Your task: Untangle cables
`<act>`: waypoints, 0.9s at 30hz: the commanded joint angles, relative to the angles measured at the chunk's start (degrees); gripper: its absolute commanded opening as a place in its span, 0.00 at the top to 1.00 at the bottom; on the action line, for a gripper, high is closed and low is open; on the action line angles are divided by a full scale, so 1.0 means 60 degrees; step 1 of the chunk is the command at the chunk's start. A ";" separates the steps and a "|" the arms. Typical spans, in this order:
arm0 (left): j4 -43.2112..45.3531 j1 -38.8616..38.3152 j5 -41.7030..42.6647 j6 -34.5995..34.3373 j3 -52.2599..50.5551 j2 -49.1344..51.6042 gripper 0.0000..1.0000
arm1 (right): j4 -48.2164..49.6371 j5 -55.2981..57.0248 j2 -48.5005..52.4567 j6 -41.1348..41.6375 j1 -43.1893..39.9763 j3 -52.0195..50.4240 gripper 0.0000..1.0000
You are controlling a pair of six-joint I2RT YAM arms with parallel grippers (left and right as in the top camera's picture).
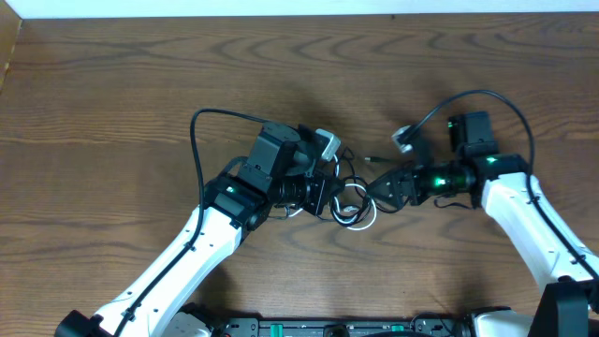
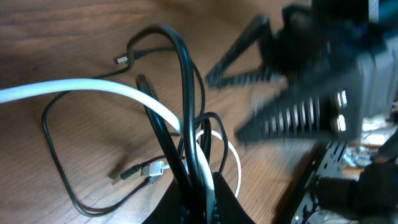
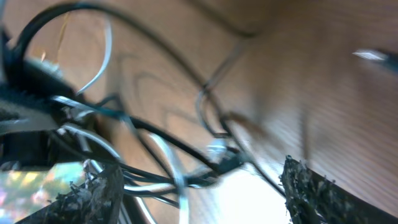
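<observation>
The cables [image 1: 354,201], a white cable [image 2: 93,86] looped through a black cable [image 2: 185,71], hang knotted in the air between the two arms. Both look light, limp and thin, likely to slip through a loose pinch and to cinch tighter if yanked. The left tool [image 1: 329,195] is clamped on the strands where they cross. The right tool [image 1: 374,190] stands wide apart beside the loops, holding nothing. A free loop near a plug end [image 2: 122,60] looks the safest hold.

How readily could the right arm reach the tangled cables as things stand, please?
Probably yes: the right claw stands open right at the cables, nothing between them. The left claw, shut on the same tangle, crowds the other side, so room looks tight.
</observation>
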 commanded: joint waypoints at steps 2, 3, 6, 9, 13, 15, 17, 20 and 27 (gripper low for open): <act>0.0219 0.0033 -0.0025 -0.0962 -0.0004 -0.0007 0.92 | 0.0098 -0.0503 0.0004 -0.0437 0.0488 0.0007 0.22; 0.0219 0.0033 0.0011 -0.1086 -0.0004 -0.0007 0.92 | 0.0138 -0.0426 0.0004 -0.0441 0.0546 0.0007 0.23; 0.0295 0.0033 0.0546 -0.1133 -0.0004 -0.0007 0.92 | 0.0219 0.0168 0.0004 -0.0430 0.0630 0.0007 0.27; 0.0372 0.0033 0.0973 -0.1129 -0.0004 -0.0007 0.92 | 0.0219 0.0812 0.0004 -0.0430 0.0641 0.0007 0.51; 0.0532 0.0055 0.0969 -0.1126 -0.0004 -0.0007 0.92 | 0.0208 0.0958 0.0004 -0.0426 0.0645 0.0007 0.76; 0.0776 0.0062 0.0973 -0.1126 -0.0004 -0.0007 0.92 | 0.0168 0.0962 0.0004 -0.0426 0.0641 0.0007 0.77; 0.0984 0.0062 0.0973 -0.1126 0.0000 -0.0007 0.92 | 0.0142 0.0958 0.0004 -0.0426 0.0645 0.0007 0.85; 0.1162 0.0106 0.0965 -0.1089 -0.0004 -0.0007 0.92 | 0.0120 0.0958 0.0004 -0.0426 0.0645 0.0007 0.99; 0.0801 0.0222 0.0933 -0.0914 -0.0004 -0.0007 0.27 | 0.0160 0.0962 0.0004 -0.0098 0.0641 0.0007 0.99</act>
